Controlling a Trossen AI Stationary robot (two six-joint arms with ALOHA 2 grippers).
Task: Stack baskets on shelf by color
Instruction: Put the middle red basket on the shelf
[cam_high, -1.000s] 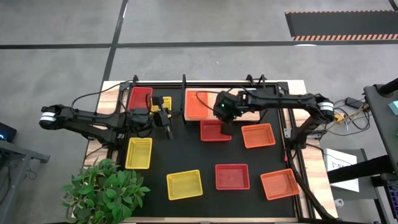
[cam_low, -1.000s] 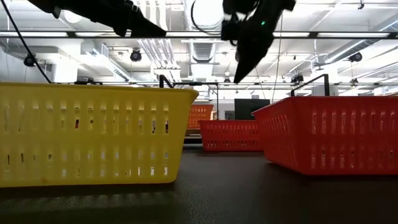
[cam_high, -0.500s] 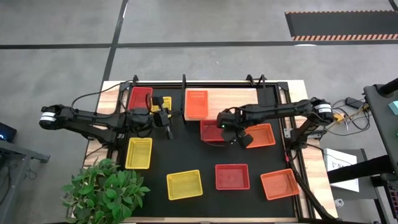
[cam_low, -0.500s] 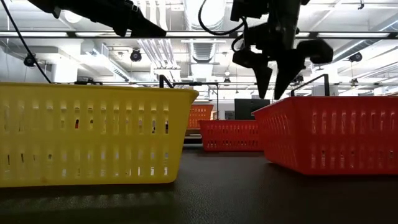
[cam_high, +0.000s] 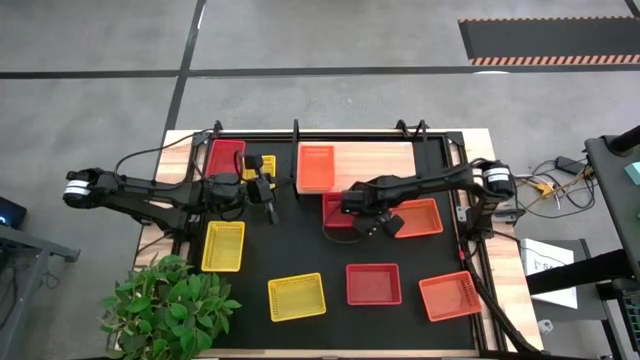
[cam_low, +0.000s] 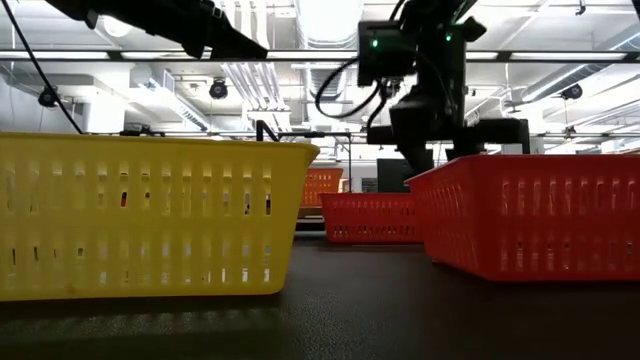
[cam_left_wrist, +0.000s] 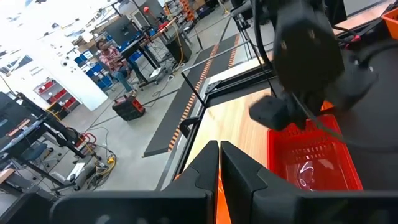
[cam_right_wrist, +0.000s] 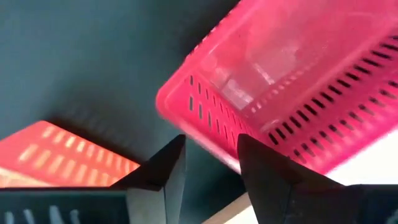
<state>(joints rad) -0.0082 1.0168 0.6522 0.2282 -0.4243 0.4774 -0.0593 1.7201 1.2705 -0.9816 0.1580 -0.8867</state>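
While working with the right gripper (cam_high: 372, 224), fingers (cam_right_wrist: 267, 174) apart and clamped on nothing, note the red basket (cam_high: 333, 208) directly under it, one mesh wall rising into the gap between them. Judging by that, about to pinch this wall and lift toward the shelf (cam_high: 375, 158) just beyond the gripper. Could go wrong in several ways. If closed off-centre, would catch only the lip and let the light plastic slip or tip on the lift. If pushed too deep, could jam a fingertip in the mesh slots. If swung sideways, could knock the orange basket (cam_high: 420, 215) lying just beside the gripper, opposite the red one. Could also miss the colour match: probably needs carrying past the shelved orange basket (cam_high: 316, 167) to the red basket (cam_high: 225, 158) at the far end, close to the left gripper (cam_left_wrist: 219, 149), pressed shut on nothing and hovering near a yellow basket (cam_high: 268, 163). Risk of an arm clash there unless cleared first. Nothing visible inside any basket: bare plastic and glare in the one under the gripper, likewise in the loose ones farther off on the tabletop (cam_high: 300, 250).
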